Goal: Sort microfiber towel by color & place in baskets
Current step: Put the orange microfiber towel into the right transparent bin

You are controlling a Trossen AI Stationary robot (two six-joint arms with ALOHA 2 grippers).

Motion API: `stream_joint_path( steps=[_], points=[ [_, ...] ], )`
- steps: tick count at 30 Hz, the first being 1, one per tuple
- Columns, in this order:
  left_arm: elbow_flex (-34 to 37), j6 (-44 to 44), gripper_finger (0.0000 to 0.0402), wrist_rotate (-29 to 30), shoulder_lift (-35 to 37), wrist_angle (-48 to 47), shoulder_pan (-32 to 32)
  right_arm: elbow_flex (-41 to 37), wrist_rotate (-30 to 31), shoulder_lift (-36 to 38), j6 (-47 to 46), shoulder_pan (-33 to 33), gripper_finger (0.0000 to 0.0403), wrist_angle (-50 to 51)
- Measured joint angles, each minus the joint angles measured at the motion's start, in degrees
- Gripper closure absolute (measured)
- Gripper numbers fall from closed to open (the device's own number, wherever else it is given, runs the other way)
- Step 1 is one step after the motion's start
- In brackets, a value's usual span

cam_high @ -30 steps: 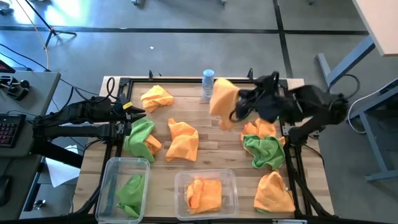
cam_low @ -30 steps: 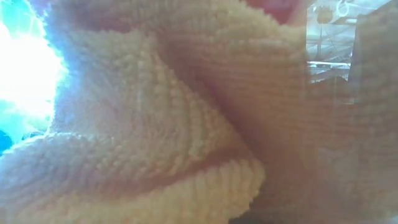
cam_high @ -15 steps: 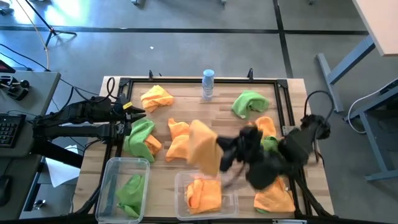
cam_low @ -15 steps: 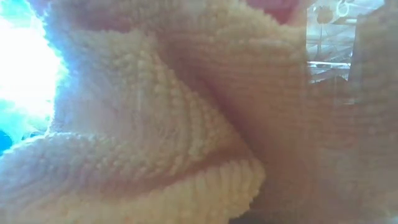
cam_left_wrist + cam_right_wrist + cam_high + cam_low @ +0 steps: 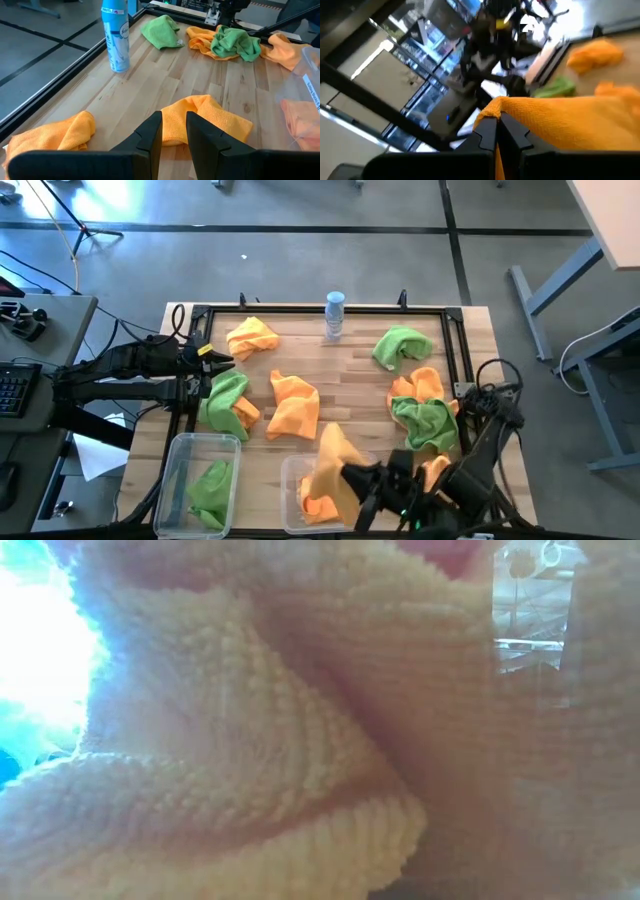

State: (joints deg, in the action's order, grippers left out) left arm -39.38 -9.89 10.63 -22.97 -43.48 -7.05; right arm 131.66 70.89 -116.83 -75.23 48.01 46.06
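On the counter (image 5: pixel 350 370), the wider basket (image 5: pixel 290 480) sits at 6 o'clock, with orange cloths inside. The right hand (image 5: pixel 352 480), pinched shut on an orange towel (image 5: pixel 330 465), hangs right above it. The left hand (image 5: pixel 215 360) waits at 9 o'clock, fingers nearly together, holding nothing.

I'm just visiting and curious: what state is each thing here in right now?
Right pincer: shut on an orange cloth, above the wider bin.
Left pincer: slightly open, empty, at the table's left edge.
Narrower bin: holds one green cloth.
Spray bottle: upright.
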Motion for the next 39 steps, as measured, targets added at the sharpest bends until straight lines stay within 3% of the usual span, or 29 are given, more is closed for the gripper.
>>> stream_joint_path(
  steps=[7, 14, 18, 21, 26, 30, 34, 39],
  points=[
    [0.00, 0.00, 0.0328, -1.27, 0.01, 0.02, 0.00, 0.00, -10.92, -4.52, -13.20, -1.46, 0.0403, 6.13],
    [0.00, 0.00, 0.0328, -1.55, 0.00, 0.00, 0.00, -0.07, -29.88, -8.59, -39.03, -2.72, 0.0403, 23.20],
    [0.00, -0.01, 0.0328, -1.55, -0.01, 0.01, 0.00, -0.07, -35.11, -9.33, -50.43, -3.24, 0.0403, 31.56],
    [-0.01, -0.02, 0.0328, -1.55, -0.01, 0.01, 0.01, -0.07, -39.20, -9.29, -51.12, -4.43, 0.0403, 31.84],
    [0.00, -0.02, 0.0328, -1.55, 0.01, 0.02, 0.00, -0.07, -51.56, -9.29, -47.94, -8.03, 0.0403, 31.72],
    [0.00, -0.02, 0.0328, -1.55, 0.01, 0.01, 0.00, -0.07, -53.89, -9.29, -45.10, -10.61, 0.0403, 30.85],
    [0.00, -0.02, 0.0328, -1.55, -0.01, 0.02, 0.00, -0.28, -62.46, -9.84, -43.00, -13.41, 0.0403, 31.31],
    [0.00, -0.02, 0.0328, -1.53, 0.00, 0.01, 0.01, -0.42, -68.02, -12.53, -39.49, -15.92, 0.0403, 30.65]
  ],
)
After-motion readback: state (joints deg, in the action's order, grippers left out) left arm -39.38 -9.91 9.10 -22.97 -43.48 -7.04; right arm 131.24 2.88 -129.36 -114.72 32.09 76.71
